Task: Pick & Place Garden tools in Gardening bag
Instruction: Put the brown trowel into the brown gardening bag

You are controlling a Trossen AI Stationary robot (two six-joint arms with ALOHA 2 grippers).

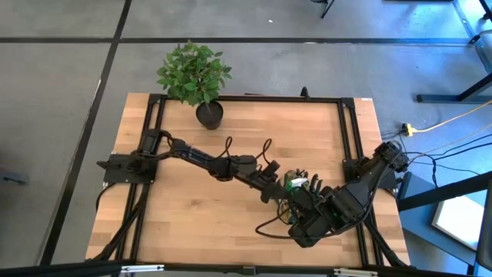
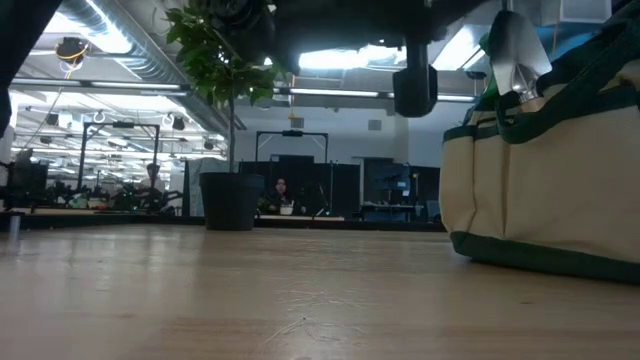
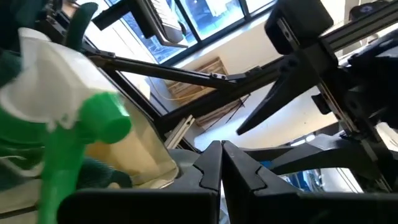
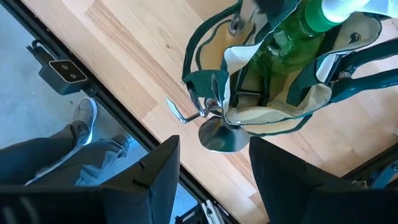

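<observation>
**A:** Start at the front. What is the right gripper doing?

**B:** It hangs above the gardening bag, looking down into it. Its fingers stand apart with nothing between them.

**A:** And where is the bag?

**B:** It sits upright on the wooden surface, at about four o'clock from the middle, and the two arms hide most of it from above. The green spray bottle stands inside it, white trigger head uppermost. A metal trowel blade sticks up past the rim, and another shiny rounded tool shows at the bag's outer side. I cannot tell whether that one sits in a pocket.

**A:** What about the left gripper?

**B:** It is just beside the bag, on its nine o'clock side. The arm reaches in from its base at the surface's nine o'clock edge. The fingers are pressed together and hold nothing, and the bottle's trigger head is right next to them.

**A:** Anything farther back?

**B:** A leafy plant in a black pot stands at the far edge, around eleven o'clock, well apart from the bag.

**A:** And beyond the surface?

**B:** A person's grey trouser leg and shoe are on the floor by the frame. Another person sits far off in the room.
</observation>
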